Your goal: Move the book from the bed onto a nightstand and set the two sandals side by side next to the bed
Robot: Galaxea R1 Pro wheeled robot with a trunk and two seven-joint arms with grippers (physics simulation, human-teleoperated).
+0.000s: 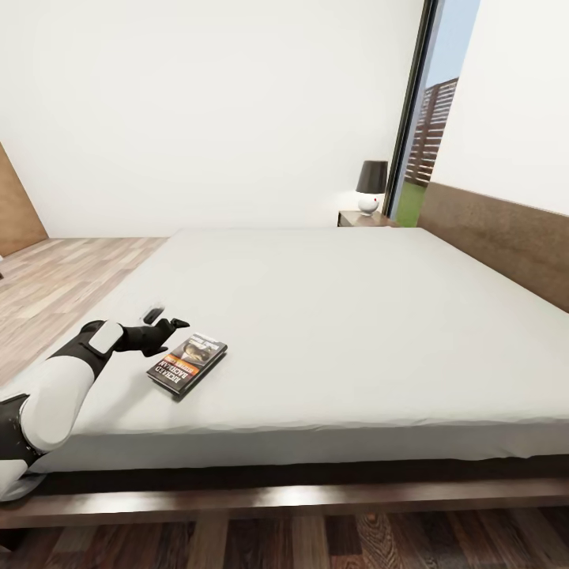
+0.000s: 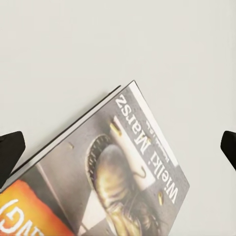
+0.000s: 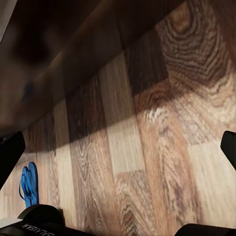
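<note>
The book (image 1: 186,363) lies flat on the bed (image 1: 332,316) near its front left corner, dark cover up with white and orange lettering. My left gripper (image 1: 167,318) hovers just beyond the book's far left corner, open and holding nothing. In the left wrist view the book (image 2: 113,182) lies on the grey mattress (image 2: 98,49) below the open left gripper (image 2: 118,147). My right gripper (image 3: 118,152) hangs open over the wood floor (image 3: 147,147), and a blue sandal (image 3: 28,184) lies on that floor by the bed's dark frame. A nightstand (image 1: 365,219) stands at the bed's far corner.
A black-shaded lamp (image 1: 371,186) sits on the nightstand, beside a tall black-framed window (image 1: 431,118). The brown headboard (image 1: 506,237) runs along the bed's right side. Plank floor (image 1: 55,276) lies to the left of the bed. My base (image 3: 44,221) sits close to the sandal.
</note>
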